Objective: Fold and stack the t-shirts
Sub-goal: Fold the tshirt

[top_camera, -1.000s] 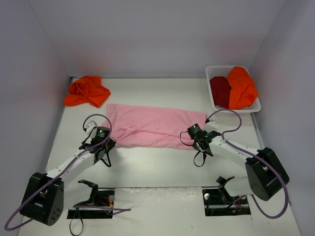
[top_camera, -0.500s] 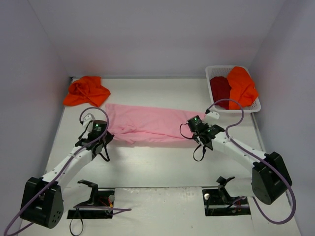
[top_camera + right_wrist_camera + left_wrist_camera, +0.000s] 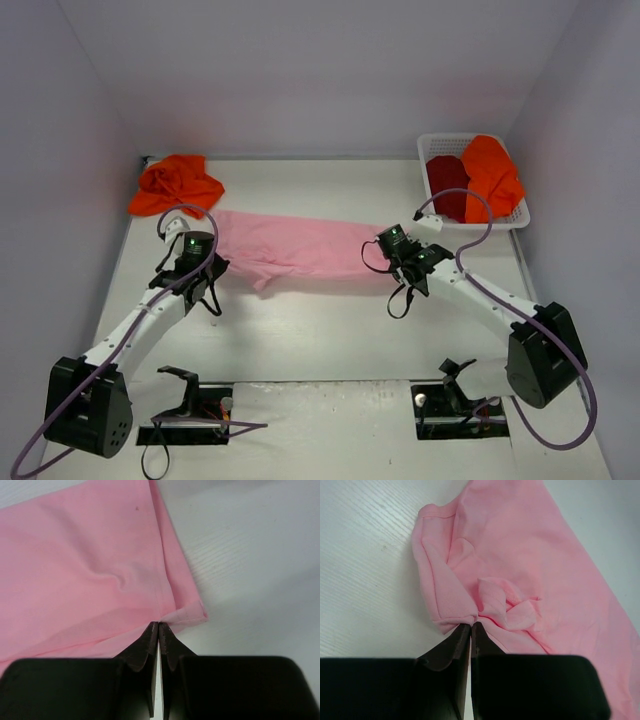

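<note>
The pink shirt (image 3: 290, 250) lay mid-table, its first fold only under way by my reckoning. My left gripper (image 3: 471, 626) was clamped on its bunched near edge and my right gripper (image 3: 158, 625) on its near corner. The crumpled orange shirt (image 3: 175, 185) sat far left; the second orange shirt (image 3: 490, 178) and the dark red shirt (image 3: 447, 187) waited in the basket (image 3: 440, 139). Nothing was stacked.

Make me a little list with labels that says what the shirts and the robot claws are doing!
pink t-shirt: stretched across the middle of the table, wrinkled
left claw: shut on the pink t-shirt's bunched left end
right claw: shut on the pink t-shirt's right corner
loose orange t-shirt: crumpled at the far left
basket: far right, holding a dark red t-shirt and a second orange t-shirt
folded stack: none yet
</note>
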You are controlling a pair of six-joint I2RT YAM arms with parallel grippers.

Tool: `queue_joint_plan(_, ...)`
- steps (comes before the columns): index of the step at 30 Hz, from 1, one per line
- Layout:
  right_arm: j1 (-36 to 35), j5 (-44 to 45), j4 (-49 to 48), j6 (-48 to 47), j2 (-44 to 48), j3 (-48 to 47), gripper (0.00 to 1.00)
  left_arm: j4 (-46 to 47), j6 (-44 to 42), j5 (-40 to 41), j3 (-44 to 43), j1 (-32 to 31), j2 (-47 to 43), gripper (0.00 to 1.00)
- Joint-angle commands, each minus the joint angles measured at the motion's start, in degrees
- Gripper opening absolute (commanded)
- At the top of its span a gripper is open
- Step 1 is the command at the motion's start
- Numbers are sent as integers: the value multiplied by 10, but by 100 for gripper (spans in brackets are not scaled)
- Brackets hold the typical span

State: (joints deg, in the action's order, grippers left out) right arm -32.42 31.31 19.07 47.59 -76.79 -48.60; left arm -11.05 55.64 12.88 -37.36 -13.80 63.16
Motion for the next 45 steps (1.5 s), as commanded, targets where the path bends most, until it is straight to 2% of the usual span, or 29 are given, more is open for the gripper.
queue_joint_plan(1, 10, 41, 1, -13, -9, -33, 0, 13, -13, 3, -41, 5, 4, 0)
queue_joint_plan(25, 57, 22, -71, -85, -98, -97, 0, 48, -32, -12, -151, 26, 114, 0)
queue_joint_plan(45, 96, 12, -118, -117, -139, -101, 0, 90, -18, -26, -212, 25, 232, 0)
